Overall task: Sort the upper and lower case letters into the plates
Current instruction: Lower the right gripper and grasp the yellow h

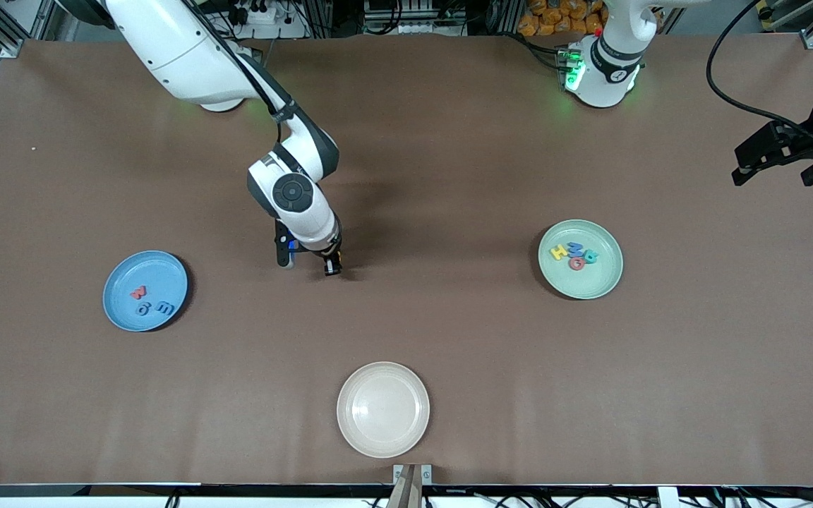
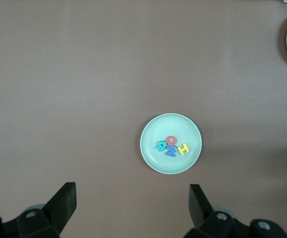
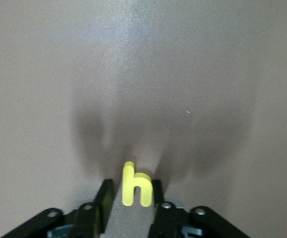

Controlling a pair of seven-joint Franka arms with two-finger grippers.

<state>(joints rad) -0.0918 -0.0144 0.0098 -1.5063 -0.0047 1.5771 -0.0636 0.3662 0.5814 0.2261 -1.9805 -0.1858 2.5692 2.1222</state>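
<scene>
Table: brown, wide, bearing three plates; cables and metal framing along the arms' edge.
Arms: two; left one waiting, raised off at its own end.
Plates: three. Blue plate toward the right arm's end, mint plate toward the left arm's end, cream plate between them and nearest the front camera.
Blue plate contents: three letters, one red, two blue.
Mint plate contents: four letters, touching in a cluster: yellow H, red, blue, teal.
Cream plate contents: bare.
Letters in all: eight.
Left gripper: spread wide, holding nothing, high above the table's end.
Right gripper: down at the table between the blue and mint plates, closing on a yellow h lying flat between the pads.
</scene>
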